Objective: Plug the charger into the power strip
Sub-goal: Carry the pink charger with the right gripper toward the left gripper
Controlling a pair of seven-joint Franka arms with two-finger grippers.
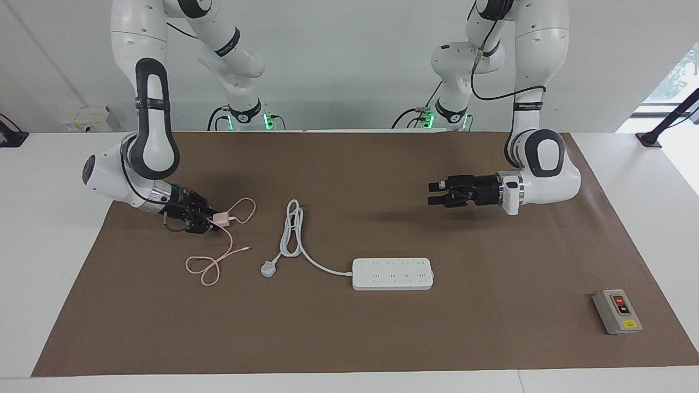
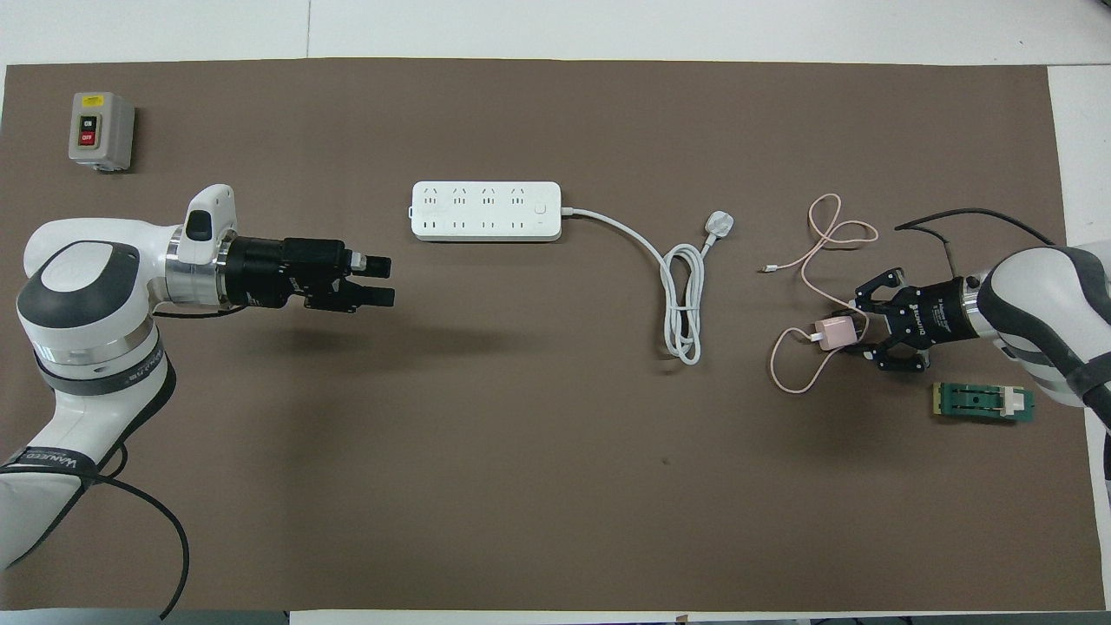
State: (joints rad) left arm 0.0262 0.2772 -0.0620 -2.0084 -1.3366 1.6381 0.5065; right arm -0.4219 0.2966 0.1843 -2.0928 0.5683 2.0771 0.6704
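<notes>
The pale-pink charger (image 1: 221, 219) (image 2: 835, 332) lies on the brown mat toward the right arm's end of the table. Its thin pink cable (image 1: 210, 267) (image 2: 829, 227) loops around it. My right gripper (image 1: 209, 221) (image 2: 857, 332) is low at the charger, fingers spread on either side of its end. The white power strip (image 1: 392, 273) (image 2: 486, 211) lies flat mid-table, farther from the robots than the charger, sockets up. My left gripper (image 1: 435, 194) (image 2: 380, 281) is open and empty, held above bare mat.
The strip's thick white cord (image 1: 292, 229) (image 2: 684, 299) is coiled between strip and charger and ends in a white three-pin plug (image 1: 267, 269) (image 2: 720, 223). A grey switch box (image 1: 617, 311) (image 2: 100, 130) stands toward the left arm's end. A small green board (image 2: 982, 402) lies by the right arm.
</notes>
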